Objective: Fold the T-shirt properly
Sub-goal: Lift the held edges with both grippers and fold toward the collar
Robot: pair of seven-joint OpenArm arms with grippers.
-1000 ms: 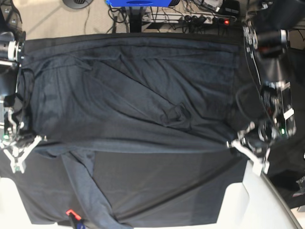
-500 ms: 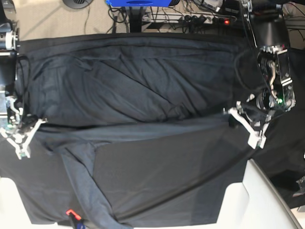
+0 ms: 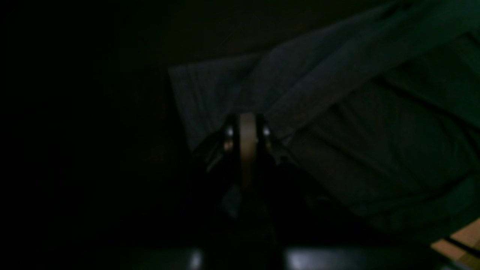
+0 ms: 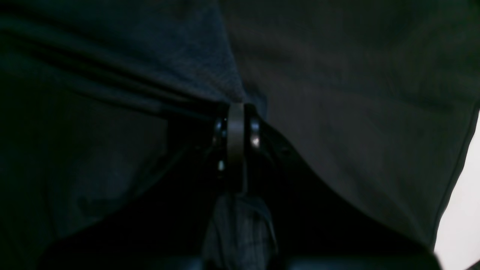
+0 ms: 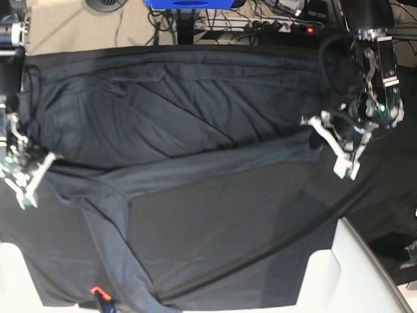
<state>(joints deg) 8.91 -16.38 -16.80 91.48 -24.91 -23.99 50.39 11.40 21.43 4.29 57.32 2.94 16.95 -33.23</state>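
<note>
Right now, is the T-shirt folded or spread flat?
Partly folded: the T-shirt has one edge doubled over across its width, a sleeve trailing on the tablecloth.

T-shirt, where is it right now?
In the base view the T-shirt lies spread across the far half of the black tablecloth, its near edge stretched between the right pincer on that view's left and the left pincer on its right.

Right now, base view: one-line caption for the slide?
Both arms, jaws shut on the T-shirt, left gripper and right gripper holding its folded edge taut above the black tablecloth.
</note>
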